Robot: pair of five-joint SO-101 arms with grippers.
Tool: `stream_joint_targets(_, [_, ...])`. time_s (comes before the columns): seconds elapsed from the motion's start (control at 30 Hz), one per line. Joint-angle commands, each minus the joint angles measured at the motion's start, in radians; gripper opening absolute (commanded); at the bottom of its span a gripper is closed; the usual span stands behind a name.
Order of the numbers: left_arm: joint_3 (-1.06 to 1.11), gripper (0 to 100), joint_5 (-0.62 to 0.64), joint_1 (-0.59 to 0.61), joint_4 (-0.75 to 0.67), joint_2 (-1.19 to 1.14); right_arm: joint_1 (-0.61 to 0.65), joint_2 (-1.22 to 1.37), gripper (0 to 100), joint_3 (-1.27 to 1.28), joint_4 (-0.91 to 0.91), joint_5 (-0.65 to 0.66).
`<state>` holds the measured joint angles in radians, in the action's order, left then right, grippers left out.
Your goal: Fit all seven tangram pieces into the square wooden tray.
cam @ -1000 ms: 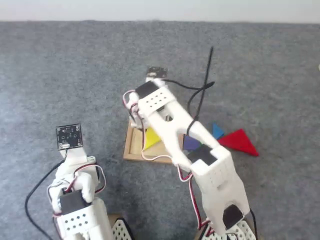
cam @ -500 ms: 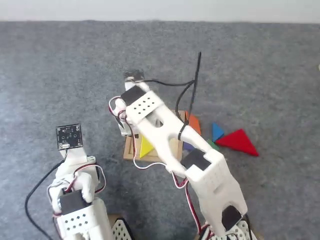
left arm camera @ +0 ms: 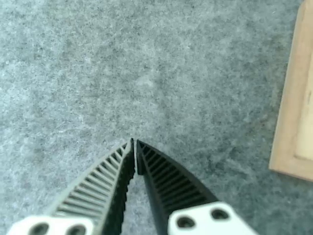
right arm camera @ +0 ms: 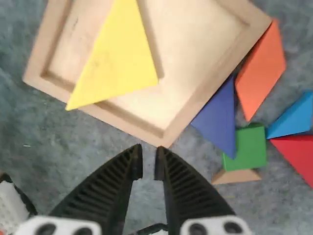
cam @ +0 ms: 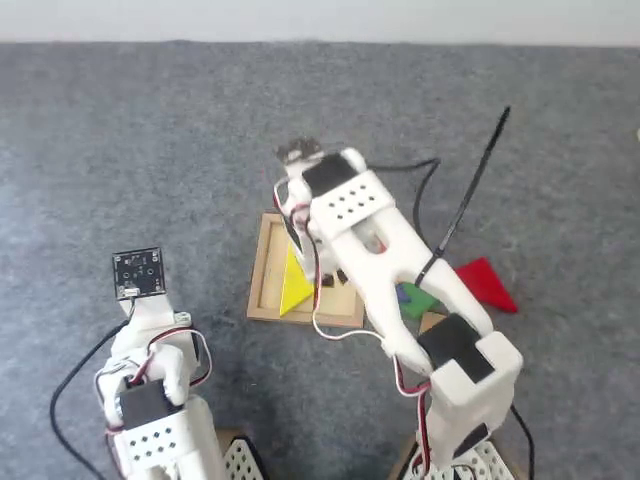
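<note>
The square wooden tray (right arm camera: 205, 78) holds one big yellow triangle (right arm camera: 117, 56), with one corner lapping over the tray's rim. My right gripper (right arm camera: 148, 157) hovers just off a corner of the tray, fingers a narrow gap apart and holding nothing. Beside the tray on the carpet lie an orange parallelogram (right arm camera: 260, 68), a dark blue triangle (right arm camera: 221, 117), a green square (right arm camera: 250, 147), a light blue triangle (right arm camera: 293, 117), a red triangle (right arm camera: 296, 156) and a tan triangle (right arm camera: 236, 175). In the high view the right arm (cam: 370, 240) crosses above the tray (cam: 265, 275). My left gripper (left arm camera: 135, 142) is shut and empty above bare carpet.
Grey carpet covers the table. A tray edge (left arm camera: 293, 98) lies some way off the left gripper. The left arm (cam: 150, 390) stays folded at the near left. A black cable (cam: 470, 190) loops up from the right arm. Open carpet stretches beyond the tray.
The right arm has swung to the right and drawn back, uncovering the tray's left part with the yellow triangle and now hiding several loose pieces. The left arm has not moved.
</note>
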<state>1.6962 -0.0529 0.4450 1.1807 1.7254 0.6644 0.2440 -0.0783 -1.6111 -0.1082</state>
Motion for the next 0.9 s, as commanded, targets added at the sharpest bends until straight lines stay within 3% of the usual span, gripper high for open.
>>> stream_joint_targets(0.0, [-0.016,1,0.000,0.006,-0.017,-0.005,0.033,-0.076,1.6,0.135,0.208,0.071])
stream_joint_targets(0.17, [-0.016,1,0.000,0.006,-0.017,-0.005,0.033,-0.076,1.4,0.304,0.498,0.086])
stream_joint_targets(0.63, [-0.016,1,0.000,0.006,-0.017,-0.005,0.134,-0.074,1.3,0.315,0.728,0.083])
stream_joint_targets(0.73, [-0.016,1,0.000,0.006,-0.017,-0.005,0.137,-0.074,1.3,0.315,0.731,0.087])
stream_joint_targets(0.87, [-0.016,1,0.000,0.006,-0.017,-0.005,0.050,-0.157,1.4,0.261,0.545,0.167])
